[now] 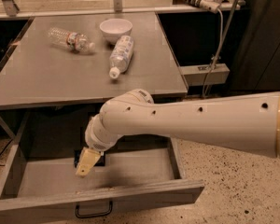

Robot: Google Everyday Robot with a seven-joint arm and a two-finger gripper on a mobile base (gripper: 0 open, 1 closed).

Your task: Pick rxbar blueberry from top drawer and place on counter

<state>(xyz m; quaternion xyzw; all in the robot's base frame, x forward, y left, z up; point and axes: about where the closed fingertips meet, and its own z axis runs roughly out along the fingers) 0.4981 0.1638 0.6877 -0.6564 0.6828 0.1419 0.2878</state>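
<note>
The top drawer [130,169] is pulled open below the counter [46,78]; its front panel carries a black loop handle [93,212]. My gripper [87,164] reaches down into the drawer at its back left, just above the floor. A small dark object, probably the rxbar blueberry [78,157], lies right behind the gripper and is mostly hidden by it. My white arm [191,122] crosses the view from the right.
On the counter lie two clear water bottles [71,39] [121,55], and a white bowl [115,30] stands there. A power strip with cables [203,1] hangs at the back right. The speckled floor [242,190] is on the right.
</note>
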